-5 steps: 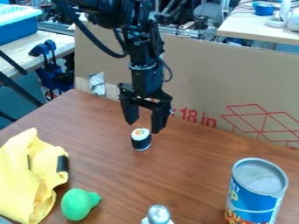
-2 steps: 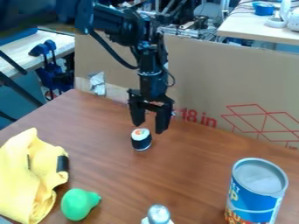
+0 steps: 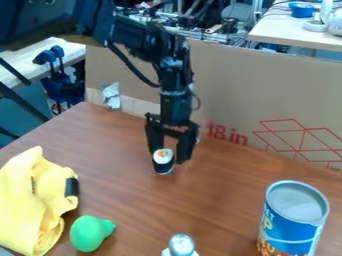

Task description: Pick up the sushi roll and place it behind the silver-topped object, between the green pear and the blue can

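Across the back of the room, a cardboard sheet (image 3: 227, 87) stands behind the brown counter (image 3: 214, 200), with pale tables (image 3: 290, 31) and assorted gear beyond it. On the counter, a yellow cloth (image 3: 30, 205) lies crumpled at the left, a blue can (image 3: 294, 215) stands at the right, and a green pear (image 3: 90, 233) sits at the near side, left of a silver-topped bottle (image 3: 181, 246). The arm (image 3: 143, 42) comes in from the upper left, its tool (image 3: 169, 158) hanging down with fingers spread. The sushi roll (image 3: 163, 162) stands at the fingertips, nearer the left of the picture, overlapping that finger; whether they touch, I cannot tell. For a sound pinch, I'd centre the small roll between the pads, keep them low on its dark side and close slowly, since a one-sided push could tip or slide it.
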Available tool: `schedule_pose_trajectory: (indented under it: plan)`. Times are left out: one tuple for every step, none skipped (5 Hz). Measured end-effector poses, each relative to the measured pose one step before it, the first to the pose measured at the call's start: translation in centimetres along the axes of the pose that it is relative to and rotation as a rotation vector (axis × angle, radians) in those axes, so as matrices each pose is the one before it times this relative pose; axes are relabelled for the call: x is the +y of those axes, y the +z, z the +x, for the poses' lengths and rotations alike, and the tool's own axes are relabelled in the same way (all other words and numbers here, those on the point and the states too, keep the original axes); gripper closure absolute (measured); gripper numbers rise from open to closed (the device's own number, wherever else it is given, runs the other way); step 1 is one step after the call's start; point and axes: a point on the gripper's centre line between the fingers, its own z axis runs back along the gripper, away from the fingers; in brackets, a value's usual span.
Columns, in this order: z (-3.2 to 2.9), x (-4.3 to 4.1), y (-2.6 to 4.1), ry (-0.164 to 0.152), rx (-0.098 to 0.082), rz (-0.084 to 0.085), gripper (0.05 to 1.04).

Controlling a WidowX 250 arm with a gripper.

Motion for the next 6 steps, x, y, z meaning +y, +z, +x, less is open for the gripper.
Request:
schedule_pose_trajectory:
  plan:
    - [-1.586,0.098,-1.014,0.0332,0.086,0.0142,0.083]
    - [-0.936,0.323,-0.973,0.0316,0.0397,0.0057,0.083]
    - [-0.267,0.056,-0.191,0.0282,-0.011,-0.0007,0.137]
    - [0.17,-0.031,0.237,0.0096,-0.0795,0.0187,0.389]
    - [1.117,0.095,1.029,-0.0056,-0.0971,0.0026,0.567]
    - [0.566,0.075,-0.026,0.0138,-0.0365,0.0045,0.632]
